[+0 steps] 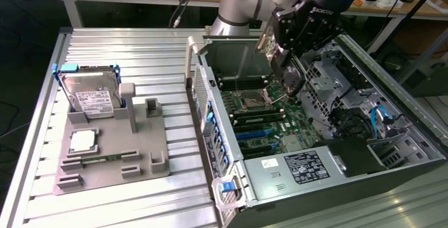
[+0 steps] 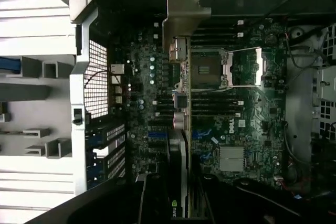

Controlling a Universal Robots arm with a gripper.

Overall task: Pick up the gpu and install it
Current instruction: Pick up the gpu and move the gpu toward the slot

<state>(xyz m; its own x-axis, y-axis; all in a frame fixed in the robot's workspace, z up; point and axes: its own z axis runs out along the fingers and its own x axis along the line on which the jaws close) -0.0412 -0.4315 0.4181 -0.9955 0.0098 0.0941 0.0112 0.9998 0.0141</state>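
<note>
Over motherboard [image 1: 255,118], arm [image 1: 242,2] angled downward, pincer [image 1: 286,52] clamped on gpu [image 1: 290,80], card edge-down.

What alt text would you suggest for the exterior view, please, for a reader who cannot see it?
The robot's claw grips the gpu over the motherboard of an open computer case. On the exterior view's left, a grey holder carries a hard drive.

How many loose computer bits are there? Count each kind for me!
hard drive, standing in the grey holder: 1
silver square chip, lying on the holder: 1
green memory stick, lying on the holder: 1
gpu, held up over the motherboard in the open computer: 1
Total: 4
</note>
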